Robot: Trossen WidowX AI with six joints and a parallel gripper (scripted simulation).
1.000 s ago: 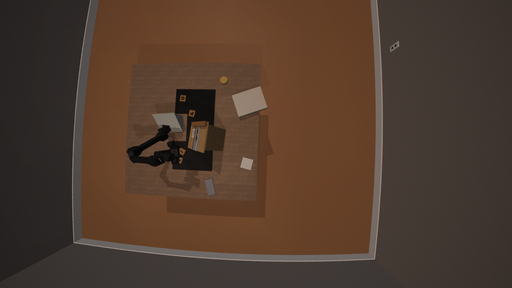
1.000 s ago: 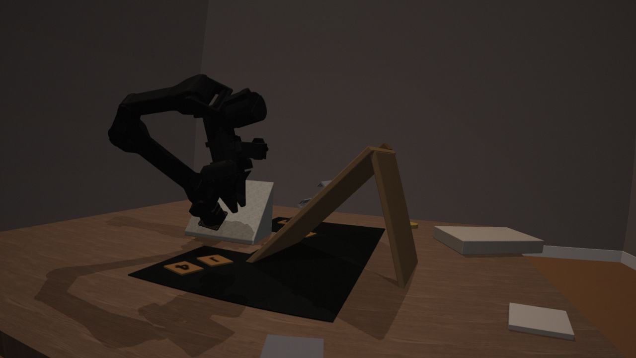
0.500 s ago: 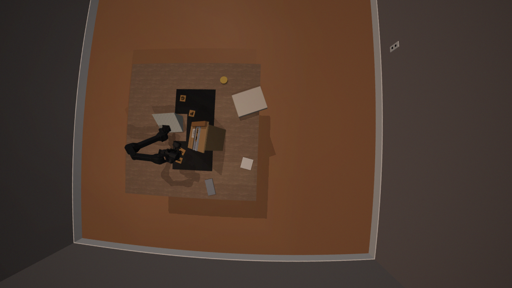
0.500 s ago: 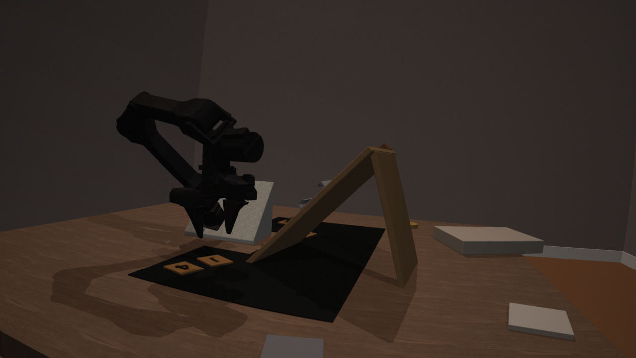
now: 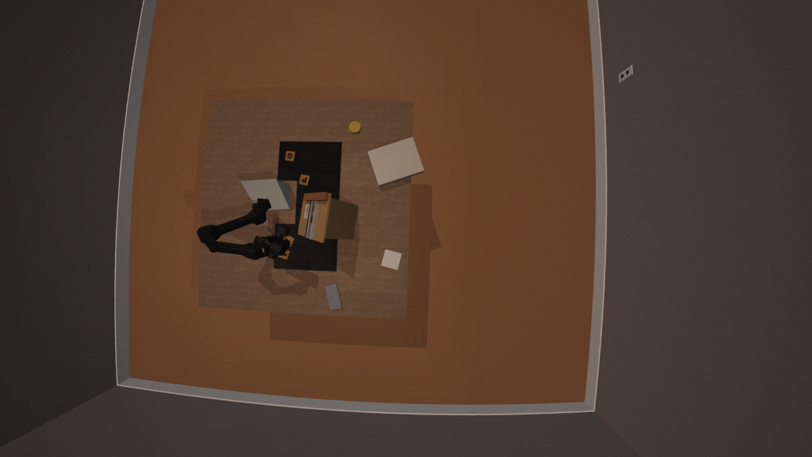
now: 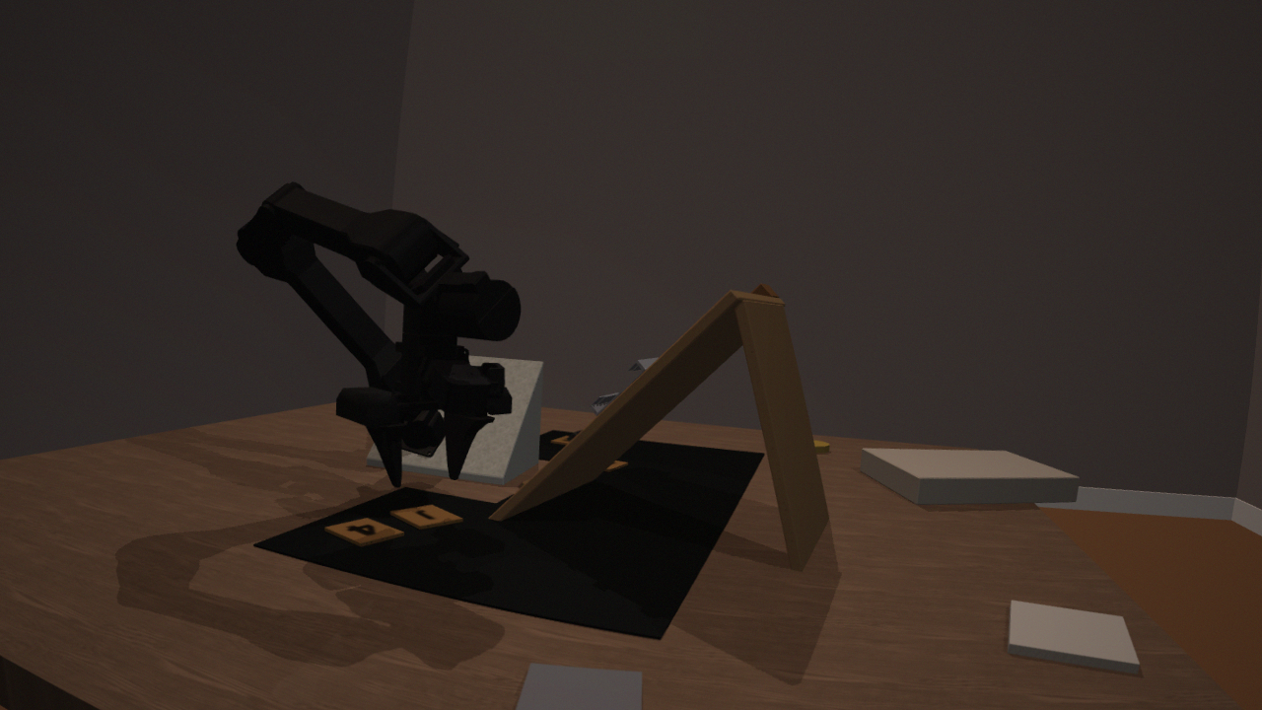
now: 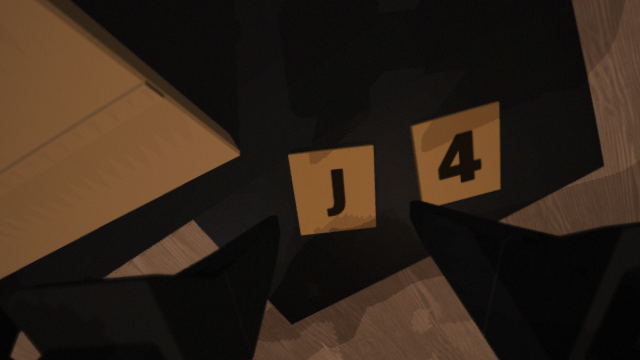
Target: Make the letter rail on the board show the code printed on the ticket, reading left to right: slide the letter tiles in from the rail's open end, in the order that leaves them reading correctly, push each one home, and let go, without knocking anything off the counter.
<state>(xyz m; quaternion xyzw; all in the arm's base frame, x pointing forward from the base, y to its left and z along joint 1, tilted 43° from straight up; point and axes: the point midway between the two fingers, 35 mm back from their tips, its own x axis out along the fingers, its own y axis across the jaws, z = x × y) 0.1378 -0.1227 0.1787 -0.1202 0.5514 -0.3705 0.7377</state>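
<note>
My gripper [image 6: 425, 481] [image 7: 344, 216] is open and empty, pointing down a little above the J tile [image 6: 426, 515] [image 7: 310, 190]. In the wrist view this tile shows between and beyond the fingertips. The 4 tile [image 6: 363, 530] [image 7: 457, 155] lies beside it, beyond the right fingertip. The G tile [image 5: 289, 155] and P tile [image 5: 304, 179] lie past the other side of the wooden board [image 5: 320, 226] [image 6: 608, 410] [image 7: 125, 165]. The ticket [image 5: 307, 211] and the rail [image 5: 309, 227] are on its slope. Their letters are too small to read, and the wrist view misses them.
The tiles lie on a black mat [image 5: 309, 258] [image 6: 608, 600]. A pale wedge [image 5: 266, 193] [image 6: 512, 423] stands by the arm's base. Farther out are a white box [image 5: 395, 160] [image 6: 970, 463], yellow disc [image 5: 354, 126], white square [image 5: 391, 259] [image 6: 1072, 635] and grey block [image 5: 333, 296] [image 6: 580, 688].
</note>
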